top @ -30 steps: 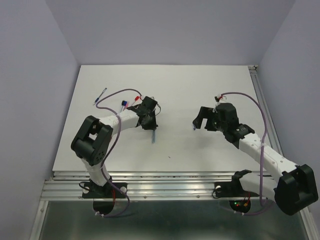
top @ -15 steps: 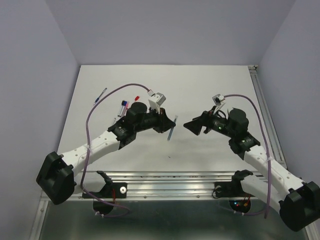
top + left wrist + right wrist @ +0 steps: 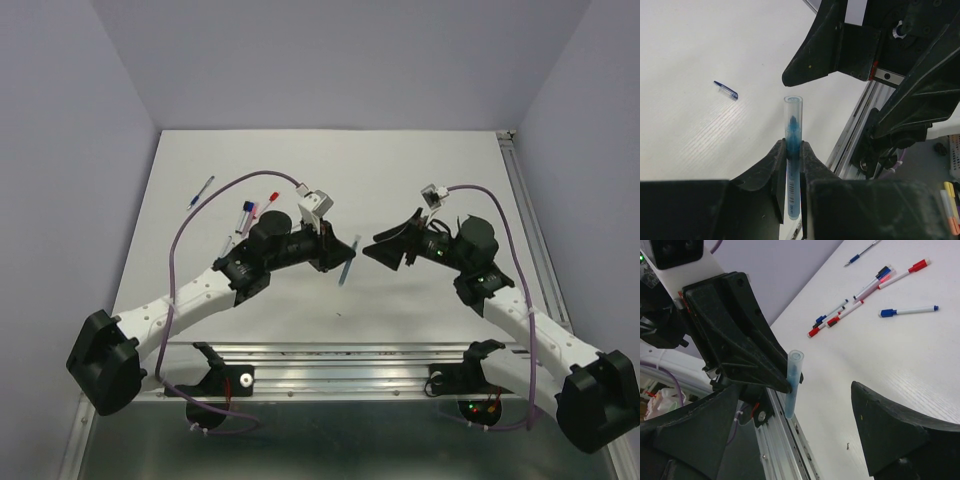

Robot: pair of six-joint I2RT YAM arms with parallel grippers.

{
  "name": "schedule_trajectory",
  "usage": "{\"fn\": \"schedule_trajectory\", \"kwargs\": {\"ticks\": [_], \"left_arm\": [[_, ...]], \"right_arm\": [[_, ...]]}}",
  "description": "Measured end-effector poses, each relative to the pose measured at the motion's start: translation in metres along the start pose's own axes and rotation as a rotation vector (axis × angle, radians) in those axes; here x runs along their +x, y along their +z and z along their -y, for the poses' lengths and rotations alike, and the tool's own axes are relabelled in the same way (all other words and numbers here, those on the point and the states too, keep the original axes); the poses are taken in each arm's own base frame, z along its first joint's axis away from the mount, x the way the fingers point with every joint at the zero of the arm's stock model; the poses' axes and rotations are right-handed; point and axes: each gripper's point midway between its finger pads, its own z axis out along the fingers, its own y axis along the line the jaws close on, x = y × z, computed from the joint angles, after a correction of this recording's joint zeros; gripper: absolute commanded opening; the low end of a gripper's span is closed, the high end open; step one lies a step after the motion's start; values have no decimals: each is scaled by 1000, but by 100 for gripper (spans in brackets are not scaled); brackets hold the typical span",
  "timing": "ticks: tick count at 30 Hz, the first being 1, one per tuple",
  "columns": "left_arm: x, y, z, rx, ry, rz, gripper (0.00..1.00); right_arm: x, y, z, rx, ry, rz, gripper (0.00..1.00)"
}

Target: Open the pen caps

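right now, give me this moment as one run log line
left pincer: shut on light blue pen, in air | right pincer: open, facing cap end | cap: on

white table [image 3: 420, 170] between pale lilac walls [image 3: 340, 60], metal rails [image 3: 330, 352], perhaps glassy floor [image 3: 350, 445] below

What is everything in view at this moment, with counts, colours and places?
table: one, white, under both arms
loose pens: several, whitish with red or blue caps, far left of the table
held pen: one, light blue with a clear cap on, raised between the arms
small piece: one, dark blue, lying on the table; possibly a cap
left end effector: one, black, shut on held pen
right end effector: one, black, open, facing the pen's capped end
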Motion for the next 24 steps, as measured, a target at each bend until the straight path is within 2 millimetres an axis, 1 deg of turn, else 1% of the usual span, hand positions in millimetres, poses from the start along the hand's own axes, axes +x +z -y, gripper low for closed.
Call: {"fn": "schedule_trajectory", "kwargs": {"ticks": [3,6,8,9,11,12,14,16,17,18,20,21,23,24], "left_arm": [[1,1,2,5,1,-4,0],[4,3,2,9,-1,-13,0],[7,4,3,12,-2,-21,0],[8,5,4,14,-2,-24,0],[10,6,4,17,-4,-29,0],[10,7,5,18,-6,-32,0],[11,7,5,19,-7,-34,0],[12,7,6,20,-10,-35,0],[12,8,5,20,-11,-36,0],[12,8,5,19,-14,-37,0],[12,9,5,17,-16,-38,0],[12,9,5,16,-18,-36,0],[11,9,5,15,-20,-34,0],[11,9,5,14,-21,-33,0]], "right_arm": [[-5,2,-1,-5,2,22,94],[-5,5,3,2,25,24,90],[-2,9,8,12,47,17,86],[-1,10,10,18,59,15,82],[1,13,13,23,71,14,79],[2,15,14,24,77,12,75],[3,18,14,23,87,9,70],[5,20,14,19,91,6,61],[6,21,14,19,96,4,59],[8,23,14,19,100,2,54],[10,25,15,18,105,-5,50],[12,26,15,19,110,-11,45],[15,27,15,19,112,-18,39],[16,28,14,18,112,-21,33]]}}
